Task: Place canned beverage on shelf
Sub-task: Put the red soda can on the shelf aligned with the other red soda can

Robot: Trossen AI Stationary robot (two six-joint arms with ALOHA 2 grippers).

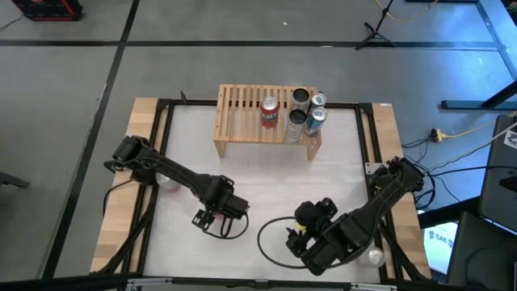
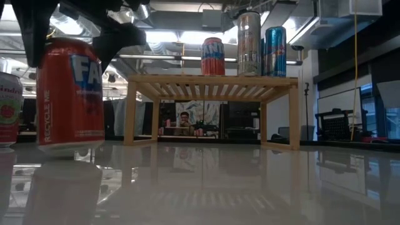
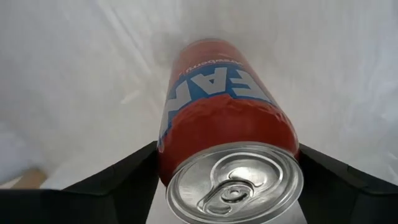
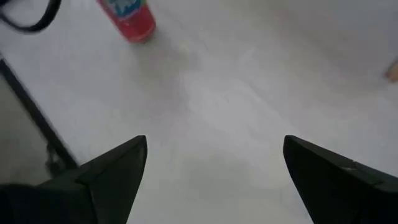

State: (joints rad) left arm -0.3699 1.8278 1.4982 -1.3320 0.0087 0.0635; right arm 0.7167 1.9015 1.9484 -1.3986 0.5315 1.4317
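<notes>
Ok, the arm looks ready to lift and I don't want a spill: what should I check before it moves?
1. Red can upright just above the table: ok.
2. Left claw set around the can: ok.
3. Grip firm enough to lift: ok.
4. Shelf has bare slats at its left end: ok.
5. Right claw open, empty, off to the right of the likely path: ok.

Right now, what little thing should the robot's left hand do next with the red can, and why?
Probably keep its hold and lift. The left gripper has its fingers on both sides of the red can and holds it. The can hangs just above the table, far from the shelf, so it needs a firm hold while lifting.
</notes>
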